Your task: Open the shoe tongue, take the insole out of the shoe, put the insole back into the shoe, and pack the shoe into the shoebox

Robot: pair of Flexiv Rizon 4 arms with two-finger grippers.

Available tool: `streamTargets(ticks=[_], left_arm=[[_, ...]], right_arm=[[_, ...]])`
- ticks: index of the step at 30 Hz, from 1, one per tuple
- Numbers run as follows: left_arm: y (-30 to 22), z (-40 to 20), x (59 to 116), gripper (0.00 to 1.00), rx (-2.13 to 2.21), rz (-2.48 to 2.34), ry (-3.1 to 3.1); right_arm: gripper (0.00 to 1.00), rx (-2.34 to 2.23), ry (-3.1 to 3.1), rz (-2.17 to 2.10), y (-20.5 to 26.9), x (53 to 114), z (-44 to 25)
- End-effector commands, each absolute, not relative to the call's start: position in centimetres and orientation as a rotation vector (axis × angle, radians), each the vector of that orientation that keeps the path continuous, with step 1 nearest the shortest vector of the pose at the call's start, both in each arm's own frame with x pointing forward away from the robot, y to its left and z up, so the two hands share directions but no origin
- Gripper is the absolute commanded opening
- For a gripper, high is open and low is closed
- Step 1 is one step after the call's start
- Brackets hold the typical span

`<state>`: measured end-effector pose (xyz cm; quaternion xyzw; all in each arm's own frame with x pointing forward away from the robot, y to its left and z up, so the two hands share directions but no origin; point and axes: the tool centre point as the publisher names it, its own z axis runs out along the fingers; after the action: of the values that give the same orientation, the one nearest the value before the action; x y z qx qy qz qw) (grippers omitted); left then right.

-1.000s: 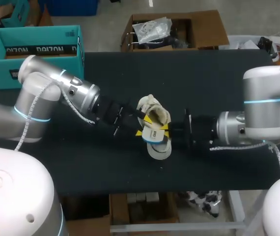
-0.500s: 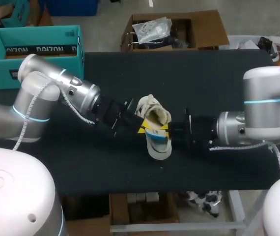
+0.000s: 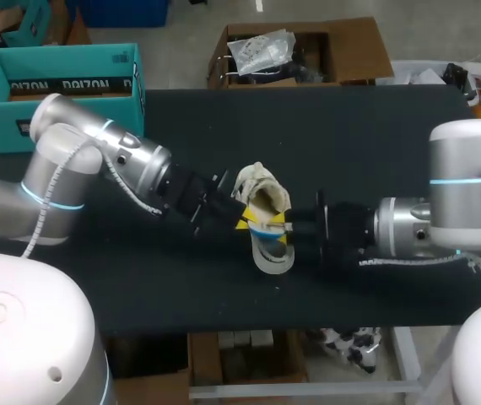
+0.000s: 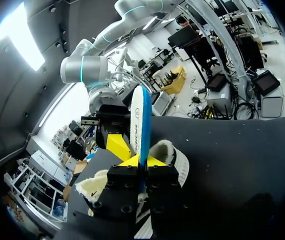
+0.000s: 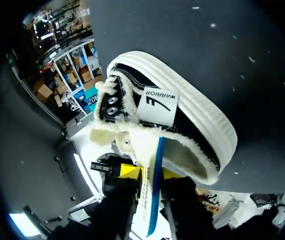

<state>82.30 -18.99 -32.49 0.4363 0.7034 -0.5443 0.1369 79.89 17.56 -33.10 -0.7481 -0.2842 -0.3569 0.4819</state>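
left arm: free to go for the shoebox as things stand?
Probably not yet. The left gripper is shut on the insole, whose far end sits in the shoe, and the right gripper is at that insole too. The way to the shoebox itself looks open.

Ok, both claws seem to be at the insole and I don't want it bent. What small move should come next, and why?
Probably open the right claw and back it off slightly. The insole stands on edge, pinched by the left claw and with the right still closing around it, its end in the shoe opening. One grip could steer it freely.
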Motion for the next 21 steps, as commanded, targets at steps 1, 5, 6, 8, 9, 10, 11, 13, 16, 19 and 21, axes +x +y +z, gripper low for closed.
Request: streamTargets(ticks=[1,5,6,8,9,10,11,13,16,19,21], left_arm=[[-19.5,-32.7,82.2,0.00,1.258,-1.575,2.033],[-19.6,-32.6,82.3,0.00,1.246,-1.568,2.030],[-19.6,-32.7,82.5,0.00,1.242,-1.564,2.032],[-19.6,-32.8,82.7,0.00,1.236,-1.555,2.039],[-19.6,-32.9,82.9,0.00,1.233,-1.554,2.040],[-19.6,-33.1,83.1,0.00,1.229,-1.546,2.047],[-19.6,-33.3,83.3,0.00,1.223,-1.544,2.051],[-19.7,-33.6,83.6,0.00,1.217,-1.534,2.059],[-19.7,-34.0,84.0,0.00,1.199,-1.517,2.071],[-19.6,-34.3,84.3,0.00,1.183,-1.511,2.080],[-19.5,-34.3,84.3,0.10,1.176,-1.515,2.079]], right_arm=[[0.08,-1.793,-0.691,-0.878,17.8,80.0,-33.4],[0.00,-1.782,-0.689,-0.875,18.0,80.4,-33.9],[0.00,-1.782,-0.688,-0.874,18.0,80.5,-34.1],[0.00,-1.784,-0.688,-0.871,18.0,80.9,-34.5],[0.00,-1.788,-0.690,-0.867,18.0,81.1,-34.7],[0.00,-1.791,-0.690,-0.864,18.0,81.3,-34.9],[0.00,-1.794,-0.691,-0.861,18.0,81.5,-35.0],[0.00,-1.807,-0.697,-0.854,18.0,81.9,-35.3],[0.00,-1.822,-0.698,-0.849,18.0,82.4,-35.6],[0.00,-1.837,-0.699,-0.845,17.9,82.9,-35.8],[0.00,-1.847,-0.698,-0.843,17.8,83.0,-35.8]])
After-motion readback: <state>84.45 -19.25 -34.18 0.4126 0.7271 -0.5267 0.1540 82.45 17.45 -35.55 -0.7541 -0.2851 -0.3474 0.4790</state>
